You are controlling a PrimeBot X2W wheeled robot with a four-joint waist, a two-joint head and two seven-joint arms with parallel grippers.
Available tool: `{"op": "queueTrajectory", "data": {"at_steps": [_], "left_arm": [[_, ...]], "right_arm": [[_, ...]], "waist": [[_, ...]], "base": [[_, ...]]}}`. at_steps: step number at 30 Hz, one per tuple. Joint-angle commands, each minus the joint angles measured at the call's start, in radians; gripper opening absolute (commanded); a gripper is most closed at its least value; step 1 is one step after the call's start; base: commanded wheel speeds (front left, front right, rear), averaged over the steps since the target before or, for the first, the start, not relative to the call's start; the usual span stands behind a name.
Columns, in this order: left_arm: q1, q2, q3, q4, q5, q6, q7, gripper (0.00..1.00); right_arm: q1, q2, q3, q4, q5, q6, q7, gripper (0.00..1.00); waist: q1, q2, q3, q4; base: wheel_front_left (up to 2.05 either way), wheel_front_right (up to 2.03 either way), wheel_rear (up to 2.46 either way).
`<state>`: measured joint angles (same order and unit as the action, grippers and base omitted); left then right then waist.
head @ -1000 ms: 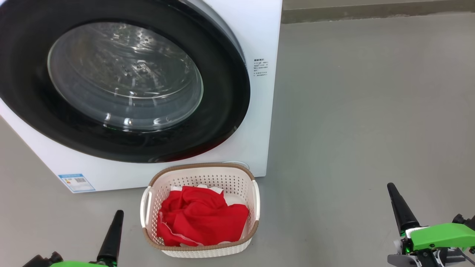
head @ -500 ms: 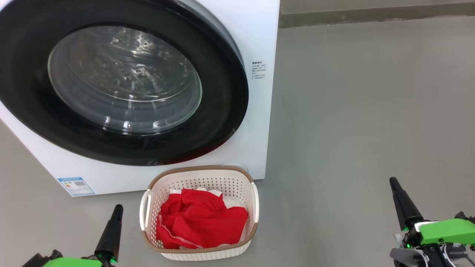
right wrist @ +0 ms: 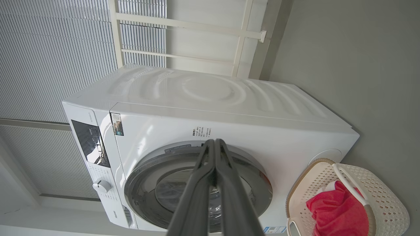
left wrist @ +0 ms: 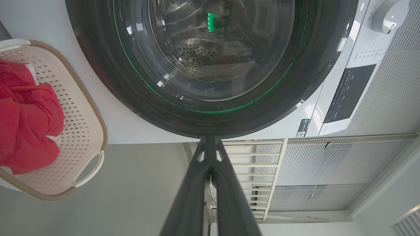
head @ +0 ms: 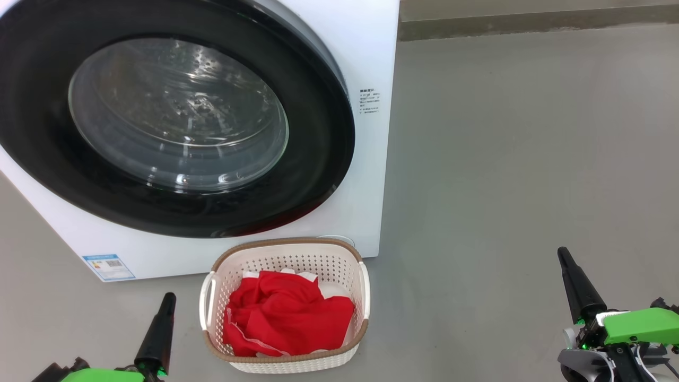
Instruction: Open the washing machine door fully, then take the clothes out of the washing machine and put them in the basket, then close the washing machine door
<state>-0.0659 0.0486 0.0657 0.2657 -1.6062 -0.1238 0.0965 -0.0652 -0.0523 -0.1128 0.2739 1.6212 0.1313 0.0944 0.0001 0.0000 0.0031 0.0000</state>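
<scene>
A smooth grey floor (head: 504, 159) carries a big white front-loading washing machine (head: 366, 175), seen from above in the head view. Its large round door (head: 318, 159), a wide glossy black rim around a bulging clear glass window, lies shut against the machine's front (the perforated steel drum shows through the glass). Just in front of the machine's lower right corner stands a small cream-white perforated plastic basket (head: 286, 242) with a brown woven-look rim. Bright red clothes (head: 286, 315) with white trim lie crumpled inside it. The left gripper (head: 168, 300) hangs just left of the basket, apart from it. The right gripper (head: 563, 254) is well off to the right. Each wrist view shows that arm's two long dark fingers pressed together, holding nothing.
</scene>
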Motion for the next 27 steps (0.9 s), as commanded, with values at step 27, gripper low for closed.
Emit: {"op": "queueTrajectory", "data": {"at_steps": [27], "left_arm": [[-0.041,0.008,0.040,-0.021,-0.009,-0.007,0.010,0.00]], "right_arm": [[-0.042,-0.007,0.011,-0.030,-0.003,-0.001,0.009,0.00]], "waist": [[0.0000,0.0000,0.000,0.000]], "base": [[0.00,0.00,0.00]]}}
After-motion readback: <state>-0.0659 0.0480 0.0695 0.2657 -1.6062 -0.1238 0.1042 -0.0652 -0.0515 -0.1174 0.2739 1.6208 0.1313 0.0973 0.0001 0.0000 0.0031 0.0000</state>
